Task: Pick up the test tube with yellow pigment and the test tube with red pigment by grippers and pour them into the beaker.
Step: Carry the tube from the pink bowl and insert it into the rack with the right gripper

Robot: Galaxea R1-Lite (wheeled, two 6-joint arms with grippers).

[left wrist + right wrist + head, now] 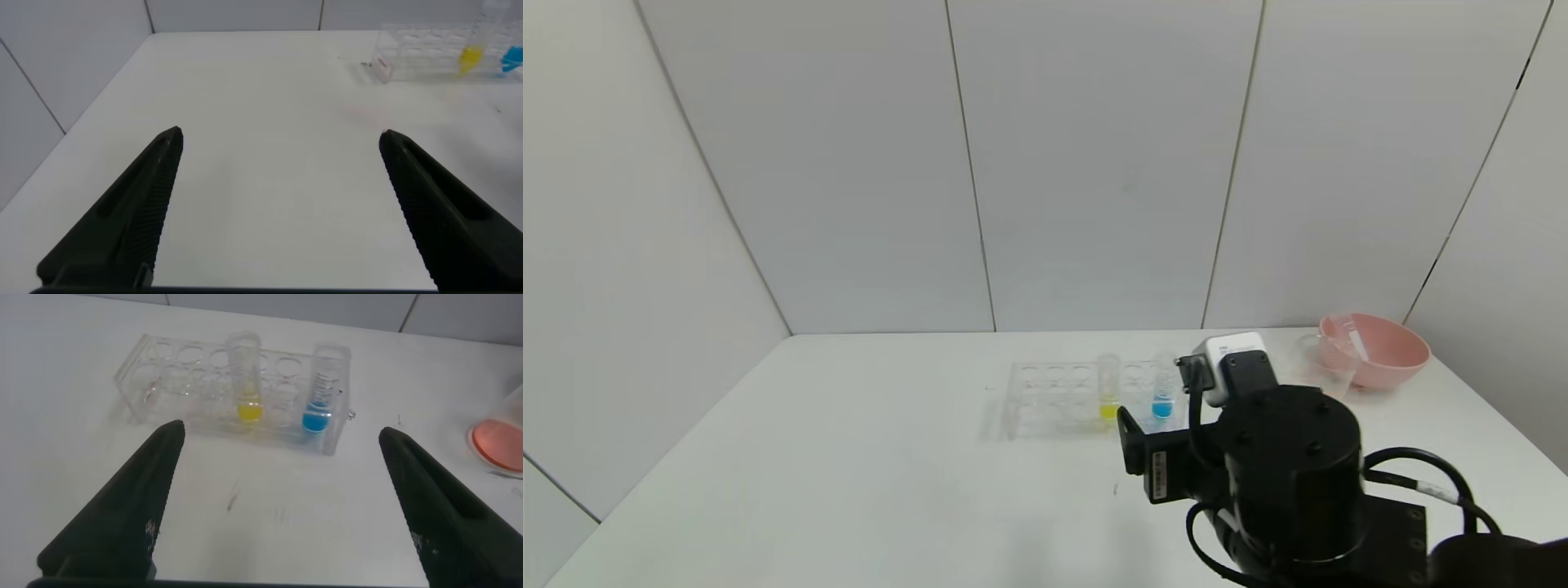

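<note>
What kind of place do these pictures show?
Probably a mock chemistry lab bench: a clear test tube rack holding the test tube with yellow pigment and a blue one, on a white table between plain white panels.

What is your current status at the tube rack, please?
Right gripper open, facing rack. Left gripper open, parked. Test tube with yellow pigment upright in rack beside blue tube. Path clear.

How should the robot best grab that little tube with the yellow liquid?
Probably by its bare upper part, coming from above: the test tube with yellow pigment stands upright in the clear rack, whose walls cover its lower half. The open right gripper faces it.
</note>
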